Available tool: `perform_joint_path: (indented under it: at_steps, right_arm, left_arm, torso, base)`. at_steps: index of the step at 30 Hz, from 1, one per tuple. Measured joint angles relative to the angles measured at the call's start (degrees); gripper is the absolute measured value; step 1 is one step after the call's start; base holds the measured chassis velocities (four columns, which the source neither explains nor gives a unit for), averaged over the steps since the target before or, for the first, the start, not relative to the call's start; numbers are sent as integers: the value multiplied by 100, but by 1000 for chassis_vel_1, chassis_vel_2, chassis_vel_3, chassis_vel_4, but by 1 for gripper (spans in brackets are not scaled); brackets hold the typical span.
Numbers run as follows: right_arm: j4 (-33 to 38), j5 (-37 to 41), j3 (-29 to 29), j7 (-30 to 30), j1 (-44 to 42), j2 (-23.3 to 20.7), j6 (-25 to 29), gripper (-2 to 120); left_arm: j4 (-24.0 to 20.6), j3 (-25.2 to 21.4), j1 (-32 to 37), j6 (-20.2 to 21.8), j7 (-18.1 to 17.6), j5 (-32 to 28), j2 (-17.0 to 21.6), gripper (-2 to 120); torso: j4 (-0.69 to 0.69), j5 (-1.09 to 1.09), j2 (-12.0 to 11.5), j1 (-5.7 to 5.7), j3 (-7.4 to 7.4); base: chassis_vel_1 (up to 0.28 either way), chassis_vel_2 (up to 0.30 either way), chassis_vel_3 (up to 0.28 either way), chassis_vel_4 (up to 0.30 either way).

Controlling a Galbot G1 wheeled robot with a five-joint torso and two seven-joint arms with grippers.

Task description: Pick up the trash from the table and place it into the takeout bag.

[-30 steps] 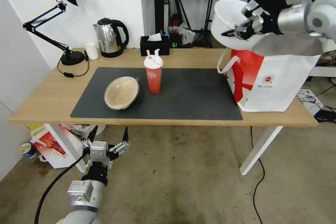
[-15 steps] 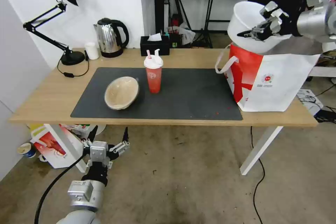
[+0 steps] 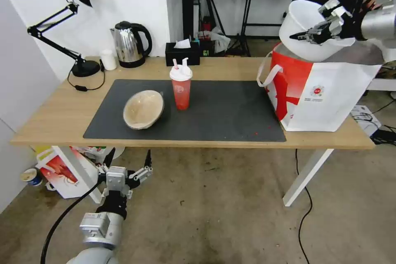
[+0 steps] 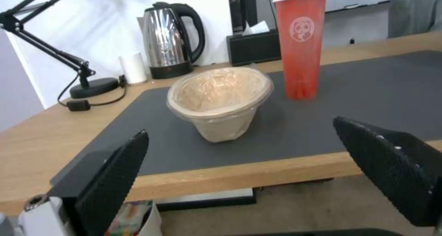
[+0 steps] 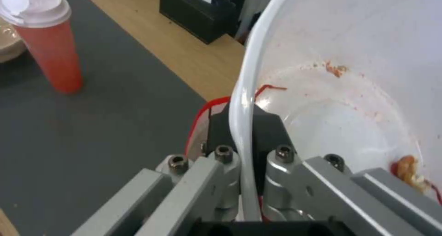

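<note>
Right gripper (image 3: 307, 35) pinches the rim of the large white plastic bowl (image 3: 305, 37), one finger inside the wall and one outside, holding it tilted over the open top of the takeout bag (image 3: 326, 90). The bowl's lower part sits at or below the bag's rim; whether it touches the lining cannot be told. Red scraps (image 5: 410, 168) cling to its inner wall. The bag stands at 3 o'clock on the table (image 3: 62, 107), partly on the dark grey mat (image 3: 231, 111). At mat centre stands the red drink cup (image 3: 180, 84); the beige paper bowl (image 3: 143, 109) stands upright at its 8 o'clock. Left gripper (image 3: 128, 165) hangs below the table's front edge, fingers (image 4: 115, 173) spread wide and empty. A kettle (image 3: 130, 43), desk lamp (image 3: 70, 24) and black tissue box (image 3: 181, 51) line the far edge.
</note>
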Motion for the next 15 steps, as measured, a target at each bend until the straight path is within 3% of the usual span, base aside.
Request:
perform_joint_path:
  at_steps: [15]
  right_arm:
    - [137, -182, 595, -49, -706, -151, 49, 0]
  left_arm:
    - [0, 0, 0, 0, 0, 0, 0, 100]
  torso:
    - [-1, 0, 0, 0, 0]
  base:
    - [0, 0, 0, 0]
